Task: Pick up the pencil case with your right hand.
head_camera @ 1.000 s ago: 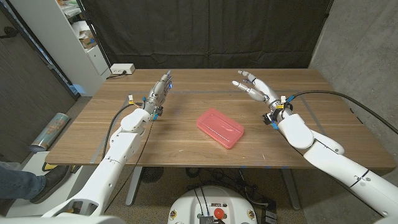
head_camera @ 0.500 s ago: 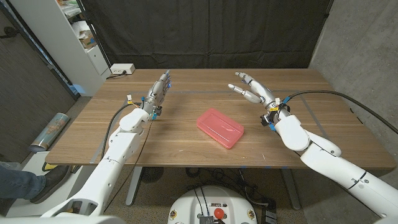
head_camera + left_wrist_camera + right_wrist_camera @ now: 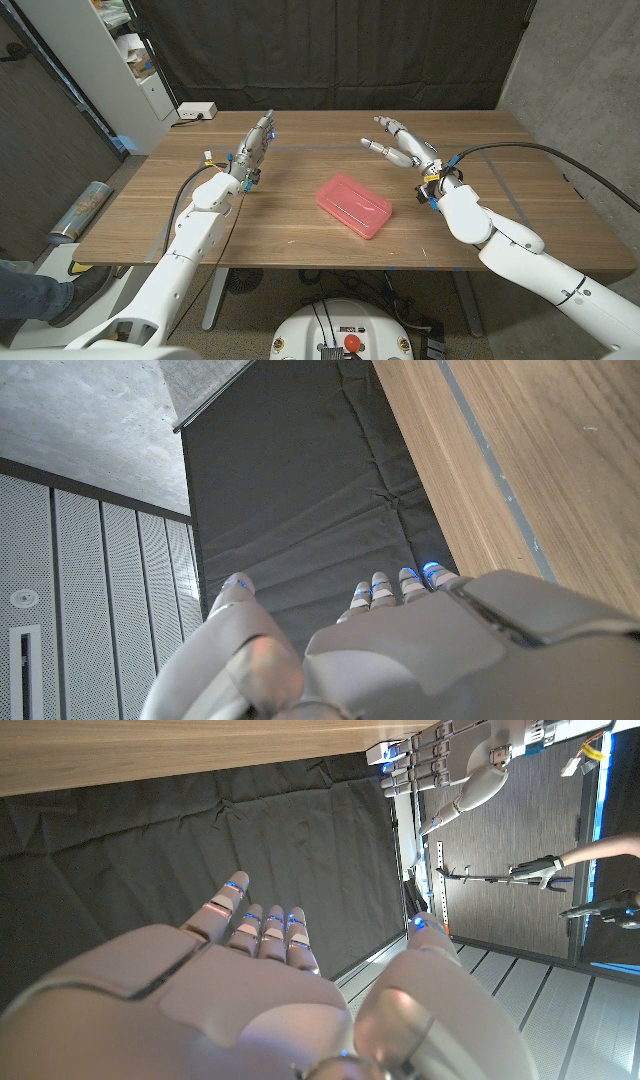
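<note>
A pink translucent pencil case (image 3: 354, 206) lies at an angle on the wooden table (image 3: 300, 240), near its middle. My right hand (image 3: 401, 143) is raised above the table behind and to the right of the case, fingers spread and holding nothing; it does not touch the case. In the right wrist view the fingers of this hand (image 3: 240, 990) point at the black curtain. My left hand (image 3: 258, 140) stands on its edge at the left, fingers straight and together, well apart from the case. The left wrist view looks along its back (image 3: 400, 650).
A white power strip (image 3: 197, 111) lies at the table's far left corner. White shelving (image 3: 125, 50) stands beyond the left side. A black curtain (image 3: 330, 50) hangs behind the table. My left hand (image 3: 440, 750) also shows in the right wrist view.
My right hand has drifted left and slightly nearer the front, closing some of the sideways gap to the pencil case. The left hand and the case have stayed still.
</note>
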Controlling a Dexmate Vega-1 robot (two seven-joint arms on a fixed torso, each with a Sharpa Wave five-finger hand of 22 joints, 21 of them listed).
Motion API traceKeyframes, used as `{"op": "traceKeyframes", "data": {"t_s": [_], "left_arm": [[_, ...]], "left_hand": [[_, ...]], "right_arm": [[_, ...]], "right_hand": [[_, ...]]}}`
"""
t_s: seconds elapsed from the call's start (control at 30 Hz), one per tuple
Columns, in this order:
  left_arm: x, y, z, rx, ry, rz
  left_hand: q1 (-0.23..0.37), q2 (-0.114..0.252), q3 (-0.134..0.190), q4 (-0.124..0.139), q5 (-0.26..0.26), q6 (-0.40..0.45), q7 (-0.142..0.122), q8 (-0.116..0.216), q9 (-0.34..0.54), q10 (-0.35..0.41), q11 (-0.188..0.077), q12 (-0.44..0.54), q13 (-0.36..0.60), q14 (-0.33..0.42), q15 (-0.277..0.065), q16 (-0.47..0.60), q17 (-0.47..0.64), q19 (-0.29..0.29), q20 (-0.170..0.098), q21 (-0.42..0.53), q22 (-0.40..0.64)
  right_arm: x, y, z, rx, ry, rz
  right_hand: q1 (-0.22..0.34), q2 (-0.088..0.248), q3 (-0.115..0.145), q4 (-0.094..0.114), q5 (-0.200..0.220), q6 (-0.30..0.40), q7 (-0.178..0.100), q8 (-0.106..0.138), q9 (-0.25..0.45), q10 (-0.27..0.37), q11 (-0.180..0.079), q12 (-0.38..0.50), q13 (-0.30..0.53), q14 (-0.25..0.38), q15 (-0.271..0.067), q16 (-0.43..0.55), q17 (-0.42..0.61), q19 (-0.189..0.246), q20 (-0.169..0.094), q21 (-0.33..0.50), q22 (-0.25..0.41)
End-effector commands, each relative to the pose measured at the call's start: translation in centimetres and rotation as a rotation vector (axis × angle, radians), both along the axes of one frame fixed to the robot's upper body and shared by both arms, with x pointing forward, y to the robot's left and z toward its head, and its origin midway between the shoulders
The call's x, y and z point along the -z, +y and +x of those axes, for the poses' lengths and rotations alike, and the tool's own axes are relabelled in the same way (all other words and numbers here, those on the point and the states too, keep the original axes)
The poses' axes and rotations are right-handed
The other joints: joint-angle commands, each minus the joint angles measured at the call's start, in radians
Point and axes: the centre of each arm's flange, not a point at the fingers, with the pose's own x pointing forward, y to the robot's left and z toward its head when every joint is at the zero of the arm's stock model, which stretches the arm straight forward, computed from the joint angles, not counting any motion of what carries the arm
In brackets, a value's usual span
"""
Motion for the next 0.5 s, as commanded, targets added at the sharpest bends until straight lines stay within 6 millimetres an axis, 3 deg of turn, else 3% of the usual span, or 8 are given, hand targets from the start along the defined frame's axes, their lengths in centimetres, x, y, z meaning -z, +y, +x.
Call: {"op": "traceKeyframes", "data": {"t_s": [0.03,0.5], "left_arm": [[0.1,-0.34,0.17,0.006,0.002,-0.005],[0.25,-0.4,0.3,0.008,0.008,0.003]], "left_hand": [[0.009,0.0,0.001,-0.007,-0.004,0.005,-0.003,0.002,0.004,-0.004,0.006,-0.002,0.004,-0.038,0.007,-0.003,0.002,-0.044,0.008,-0.001,0.003],[0.012,0.002,0.0,-0.009,-0.005,0.008,-0.007,0.002,0.004,-0.004,0.007,-0.002,0.004,-0.038,0.007,-0.003,0.002,-0.044,0.009,0.0,0.003]], "right_arm": [[0.1,0.78,-0.46,0.018,0.009,-0.053],[0.63,1.16,-0.99,0.024,0.019,-0.075]], "right_hand": [[0.009,-0.004,0.001,-0.005,0.008,-0.006,-0.002,-0.002,0.004,-0.002,0.005,0.002,0.004,-0.003,0.008,0.001,0.004,0.002,0.006,0.003,0.002],[0.015,-0.008,-0.001,-0.01,0.009,-0.01,-0.003,-0.002,0.004,-0.005,0.009,0.001,0.004,0.004,0.019,0.003,0.004,0.007,0.016,0.005,0.001]]}}
